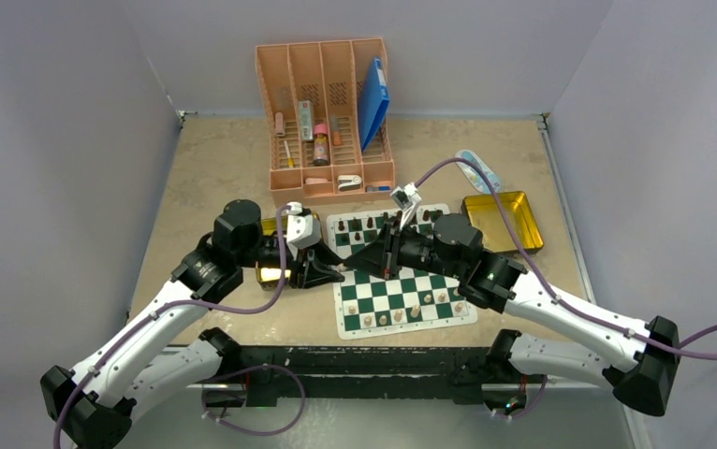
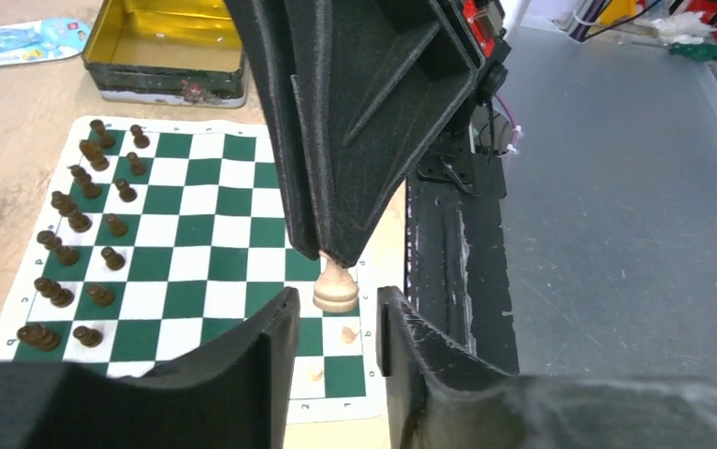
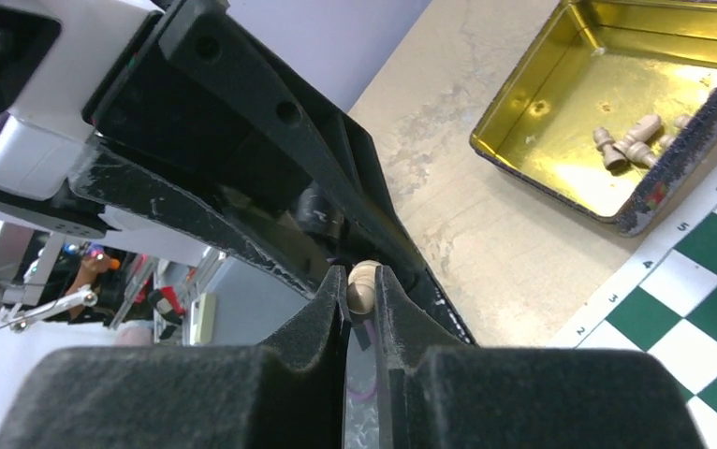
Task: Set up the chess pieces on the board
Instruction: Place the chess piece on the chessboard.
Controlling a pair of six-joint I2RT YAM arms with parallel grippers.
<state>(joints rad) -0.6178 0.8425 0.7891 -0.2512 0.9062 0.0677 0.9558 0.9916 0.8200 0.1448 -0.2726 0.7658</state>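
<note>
The board (image 1: pixel 409 329) lies between the two arms, and both grippers meet at its left edge. My right gripper (image 3: pixel 361 281) is shut on the head of a pale chess piece (image 3: pixel 363 285). From the left wrist view the same pale piece (image 2: pixel 336 288) hangs from the right gripper's fingers (image 2: pixel 336 187) above the board's edge squares (image 2: pixel 196 253). My left gripper (image 2: pixel 336 304) is open, one finger on each side of the piece's base, not touching it. Dark pieces (image 2: pixel 83 215) fill two rows on the far side. Several pale pieces (image 2: pixel 347 334) stand on the near rows.
A gold tin (image 3: pixel 561 131) holding a few pale pieces (image 3: pixel 628 142) sits off the board's left side. Another gold tin (image 1: pixel 503 223) lies to the right. A pink organiser (image 1: pixel 327 122) stands at the back. The black mounting rail (image 2: pixel 458 243) runs along the table's near edge.
</note>
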